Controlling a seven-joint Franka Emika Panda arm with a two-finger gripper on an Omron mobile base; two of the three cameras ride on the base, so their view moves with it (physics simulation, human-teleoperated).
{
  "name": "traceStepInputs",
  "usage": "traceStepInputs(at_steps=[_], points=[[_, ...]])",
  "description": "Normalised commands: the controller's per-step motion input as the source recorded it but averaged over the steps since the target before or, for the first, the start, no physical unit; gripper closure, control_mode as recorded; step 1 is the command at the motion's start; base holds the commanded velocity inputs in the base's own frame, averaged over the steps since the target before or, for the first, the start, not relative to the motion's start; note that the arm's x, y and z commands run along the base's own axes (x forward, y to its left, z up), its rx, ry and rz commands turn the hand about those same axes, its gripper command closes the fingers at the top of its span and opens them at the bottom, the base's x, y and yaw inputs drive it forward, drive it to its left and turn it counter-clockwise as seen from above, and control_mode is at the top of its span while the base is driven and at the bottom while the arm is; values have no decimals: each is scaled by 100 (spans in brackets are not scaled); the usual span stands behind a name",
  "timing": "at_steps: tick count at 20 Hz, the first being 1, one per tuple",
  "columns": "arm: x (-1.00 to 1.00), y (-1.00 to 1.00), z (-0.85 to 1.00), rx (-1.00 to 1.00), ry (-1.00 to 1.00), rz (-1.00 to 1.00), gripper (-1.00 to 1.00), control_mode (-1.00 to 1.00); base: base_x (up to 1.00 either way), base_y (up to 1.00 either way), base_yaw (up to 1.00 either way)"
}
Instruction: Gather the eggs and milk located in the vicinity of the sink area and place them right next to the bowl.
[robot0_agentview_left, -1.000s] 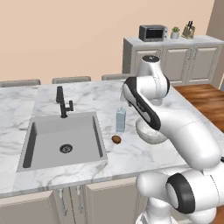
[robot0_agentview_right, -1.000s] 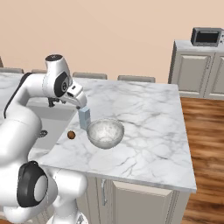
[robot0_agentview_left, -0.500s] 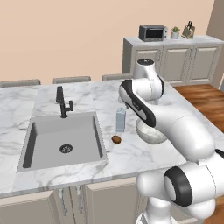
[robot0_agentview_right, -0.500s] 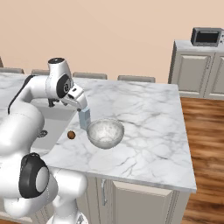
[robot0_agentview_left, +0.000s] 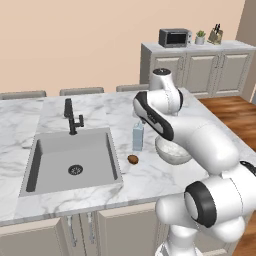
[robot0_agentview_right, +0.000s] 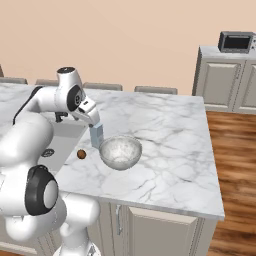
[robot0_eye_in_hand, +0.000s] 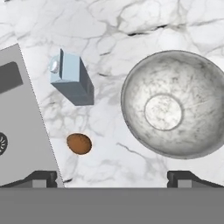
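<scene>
Since a second ago the arm's upper link has swung slightly, while carton and egg have stayed put. From the left base view, the milk (robot0_agentview_left: 138, 136) stands upright on the worktop (robot0_agentview_left: 100, 180) between sink (robot0_agentview_left: 75, 160) and bowl (robot0_agentview_left: 172, 151), one brown egg (robot0_agentview_left: 132, 159) just in front. In the right base view the jaws show just above the carton, and carton and egg sit close beside the bowl. Looking down from the hand, the gripper (robot0_eye_in_hand: 112, 177) is spread wide and empty; descend centred over the egg, closing gently. A second egg cannot be made out.
</scene>
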Motion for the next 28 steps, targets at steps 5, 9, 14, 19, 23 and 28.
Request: traceStepInputs(at_steps=[5, 9, 14, 19, 23, 28], points=[[18, 1, -7, 0, 0, -5, -100, -100, 0, 0, 0], [17, 2, -11, 0, 0, -4, -100, -100, 0, 0, 0], [19, 4, -13, 0, 0, -3, -100, -100, 0, 0, 0], [19, 1, -9, 2, 1, -3, -100, -100, 0, 0, 0], [17, 0, -6, 5, 1, -3, -100, -100, 0, 0, 0], [17, 0, -10, 4, 2, -3, -100, -100, 0, 0, 0]])
